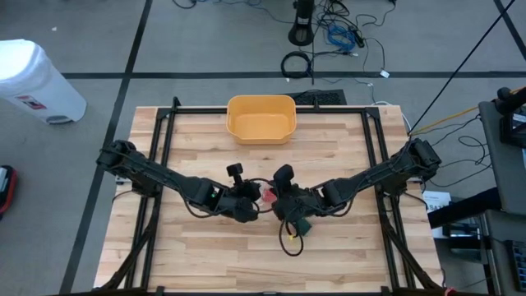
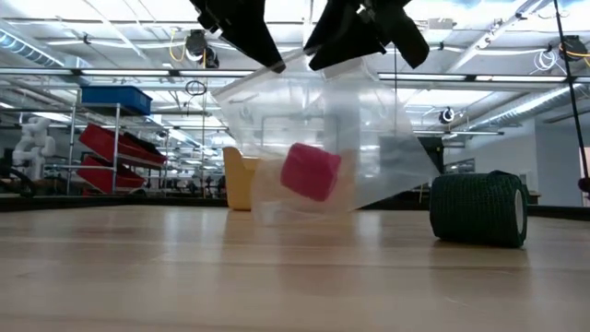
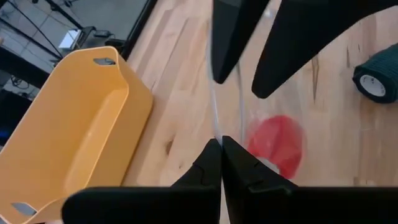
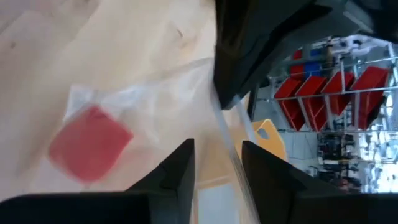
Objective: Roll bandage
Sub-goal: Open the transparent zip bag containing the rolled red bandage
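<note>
Overhead, both arms hide the clear bag (image 2: pixel 313 138) holding a red roll (image 2: pixel 311 171).

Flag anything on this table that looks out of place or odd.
Nothing is spilled or damaged. One oddity: the clear plastic bag hangs above the table between the left gripper and right gripper, a pink roll sagging inside. The dark green bandage roll lies outside it on the table.

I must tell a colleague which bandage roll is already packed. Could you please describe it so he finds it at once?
Start at the yellow bin at the table's far edge, then come toward the centre where both grippers meet. There hangs a clear plastic bag; the pink roll lies inside it. The dark green roll stands outside on the wood.
</note>
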Tool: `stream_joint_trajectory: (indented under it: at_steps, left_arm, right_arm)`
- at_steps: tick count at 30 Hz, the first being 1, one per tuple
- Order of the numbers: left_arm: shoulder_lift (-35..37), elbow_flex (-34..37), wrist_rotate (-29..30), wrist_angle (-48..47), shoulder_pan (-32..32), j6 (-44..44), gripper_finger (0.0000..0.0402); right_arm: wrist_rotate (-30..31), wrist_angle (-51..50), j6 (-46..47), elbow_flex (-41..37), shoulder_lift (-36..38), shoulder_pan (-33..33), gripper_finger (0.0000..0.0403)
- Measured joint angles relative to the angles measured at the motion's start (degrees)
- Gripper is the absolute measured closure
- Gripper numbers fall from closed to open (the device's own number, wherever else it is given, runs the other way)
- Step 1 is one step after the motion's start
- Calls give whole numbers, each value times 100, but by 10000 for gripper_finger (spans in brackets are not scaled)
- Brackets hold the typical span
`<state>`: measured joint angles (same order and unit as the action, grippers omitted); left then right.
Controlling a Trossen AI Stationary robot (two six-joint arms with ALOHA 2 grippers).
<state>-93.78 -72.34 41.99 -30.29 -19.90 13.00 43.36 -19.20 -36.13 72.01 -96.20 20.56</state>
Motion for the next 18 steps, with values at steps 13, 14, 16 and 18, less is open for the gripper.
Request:
stream_joint_trajectory:
  at_steps: [13, 14, 16, 18]
  left_arm:
    - [2, -321, 527, 106, -49, -44, 402]
    - [2, -321, 528, 166, -65, -81, 402]
    - [-15, -308, 550, 236, -91, -89, 402]
    - [-51, -253, 609, 279, -121, 31, 402]
  right_arm:
    - [-439, -654, 1158, 3, -7, -26, 400]
    - [-446, -699, 1251, 4, -25, -27, 401]
    - [-490, -826, 1396, 4, -100, -26, 402]
    - [-780, -908, 1611, 4, -236, -26, 402]
